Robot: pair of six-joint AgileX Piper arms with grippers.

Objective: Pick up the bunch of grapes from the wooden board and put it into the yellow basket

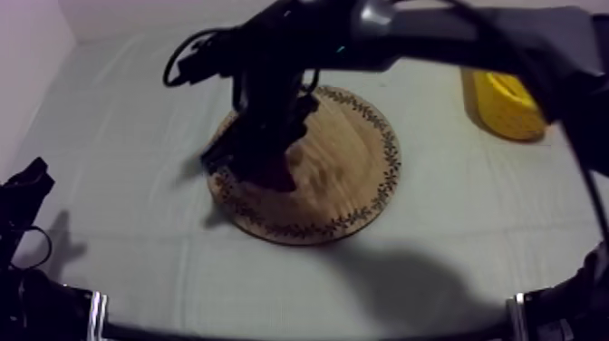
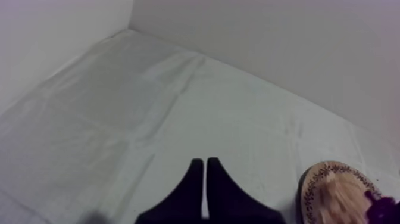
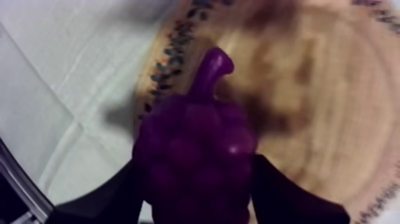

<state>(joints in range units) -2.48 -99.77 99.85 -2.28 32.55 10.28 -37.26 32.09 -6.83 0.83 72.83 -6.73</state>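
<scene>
The top view looks down at a slant over the whole bench (image 1: 118, 181). The left wrist view faces low across it toward the wall (image 2: 268, 47), well back; the right wrist view sits close above the wooden board (image 3: 321, 89) (all three views share it).

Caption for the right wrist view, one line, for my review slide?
The right gripper shut on the bunch of grapes near the patterned rim of the wooden board.

The purple bunch of grapes (image 3: 196, 155) is over the wooden board (image 1: 353, 172)'s left half; the yellow basket (image 1: 507, 104) stands well apart.
</scene>
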